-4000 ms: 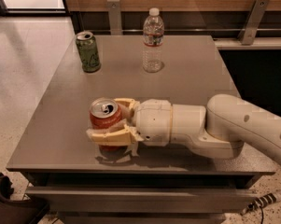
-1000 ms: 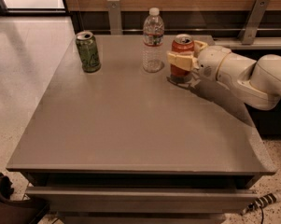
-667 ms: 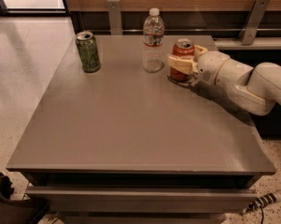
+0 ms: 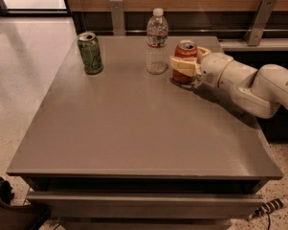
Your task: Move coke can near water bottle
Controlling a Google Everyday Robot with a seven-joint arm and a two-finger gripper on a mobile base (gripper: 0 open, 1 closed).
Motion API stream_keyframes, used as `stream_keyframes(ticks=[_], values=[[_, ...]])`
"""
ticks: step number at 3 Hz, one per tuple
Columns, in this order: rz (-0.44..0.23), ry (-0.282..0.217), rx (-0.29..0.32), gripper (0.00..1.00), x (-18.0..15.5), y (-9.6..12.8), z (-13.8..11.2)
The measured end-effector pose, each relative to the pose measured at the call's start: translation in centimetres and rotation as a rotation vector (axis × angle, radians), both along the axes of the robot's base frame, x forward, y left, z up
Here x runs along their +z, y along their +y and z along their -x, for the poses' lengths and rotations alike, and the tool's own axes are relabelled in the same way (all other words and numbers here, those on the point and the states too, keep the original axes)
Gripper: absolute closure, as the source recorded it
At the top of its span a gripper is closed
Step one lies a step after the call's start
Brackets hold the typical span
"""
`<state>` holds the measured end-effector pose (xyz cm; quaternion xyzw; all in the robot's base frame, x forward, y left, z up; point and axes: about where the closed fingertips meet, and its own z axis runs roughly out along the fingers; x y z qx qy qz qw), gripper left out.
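The red coke can (image 4: pixel 184 51) with a silver top stands upright on the grey table (image 4: pixel 134 123), at the back, just right of the water bottle (image 4: pixel 157 42). The bottle is clear with a white cap and a red-and-white label band. My gripper (image 4: pixel 182 67) reaches in from the right on a white arm. Its cream fingers (image 4: pixel 182 63) wrap around the can's body, opening to release it. The can's base looks to be on or just above the tabletop. A small gap separates can and bottle.
A green can (image 4: pixel 90 52) stands at the table's back left. A wooden wall with metal brackets (image 4: pixel 117 13) runs behind the table. A dark object (image 4: pixel 9 205) sits on the floor at the front left.
Over four seconds my gripper carried the coke can from the table's front middle to the back, beside the water bottle. In the last second it lowered slightly and edged left.
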<state>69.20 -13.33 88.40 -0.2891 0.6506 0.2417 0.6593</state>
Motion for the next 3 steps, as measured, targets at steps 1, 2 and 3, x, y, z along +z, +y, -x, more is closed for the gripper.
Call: stream_keyframes(ticks=[1, 2, 3], values=[[0.000, -0.001, 0.003, 0.24, 0.05, 0.20, -0.01], [-0.001, -0.001, 0.007, 0.01, 0.11, 0.49, -0.02], [-0.001, -0.001, 0.008, 0.00, 0.13, 0.56, -0.02]])
